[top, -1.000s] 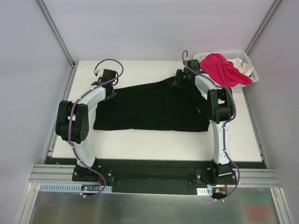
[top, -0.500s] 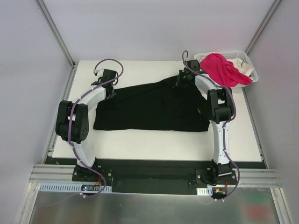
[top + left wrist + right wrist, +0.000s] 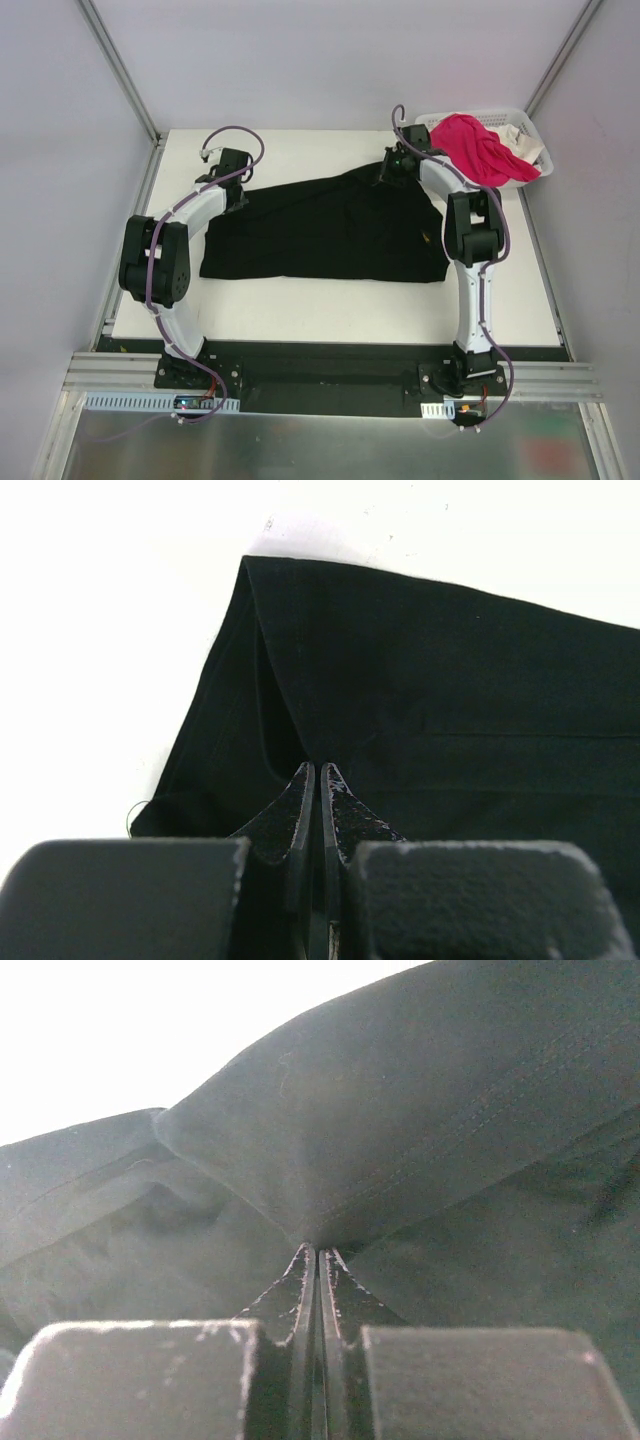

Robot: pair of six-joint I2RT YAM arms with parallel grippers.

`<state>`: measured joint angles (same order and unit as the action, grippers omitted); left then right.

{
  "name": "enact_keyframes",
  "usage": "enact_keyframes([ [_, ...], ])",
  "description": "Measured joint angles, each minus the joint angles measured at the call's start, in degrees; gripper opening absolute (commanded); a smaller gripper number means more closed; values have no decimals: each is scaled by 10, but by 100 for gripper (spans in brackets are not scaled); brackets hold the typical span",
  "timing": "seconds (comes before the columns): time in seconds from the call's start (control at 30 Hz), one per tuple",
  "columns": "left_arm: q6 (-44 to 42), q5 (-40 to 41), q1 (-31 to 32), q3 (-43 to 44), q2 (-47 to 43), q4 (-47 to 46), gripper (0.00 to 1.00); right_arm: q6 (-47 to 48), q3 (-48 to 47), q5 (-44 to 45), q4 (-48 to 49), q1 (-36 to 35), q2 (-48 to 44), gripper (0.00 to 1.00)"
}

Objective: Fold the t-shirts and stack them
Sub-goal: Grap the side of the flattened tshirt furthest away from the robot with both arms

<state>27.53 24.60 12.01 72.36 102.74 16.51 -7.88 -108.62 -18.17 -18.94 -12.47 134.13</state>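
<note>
While both arms stretch forward, left gripper (image 3: 319, 780) and right gripper (image 3: 317, 1260) pinch the big black cloth t-shirt (image 3: 330, 235), far corners I think.

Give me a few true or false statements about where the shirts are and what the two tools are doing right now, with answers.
The large black cloth t-shirt lies on the white table. True.
The left tool hangs open above it. False: it is shut, pinching the black cloth.
The bright pink cloth t-shirt sits in the white plastic lattice basket. True.
The right tool grips the pink shirt. False: it is shut on the black one.
</note>
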Motion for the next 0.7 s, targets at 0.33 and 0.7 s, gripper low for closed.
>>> enact_keyframes([
  [0.33, -10, 0, 0, 0, -2, -13, 0, 14, 1, 9, -22, 8, -65, 1],
  [0.7, -10, 24, 6, -6, -68, -29, 0, 33, 17, 13, -50, 10, -134, 1],
])
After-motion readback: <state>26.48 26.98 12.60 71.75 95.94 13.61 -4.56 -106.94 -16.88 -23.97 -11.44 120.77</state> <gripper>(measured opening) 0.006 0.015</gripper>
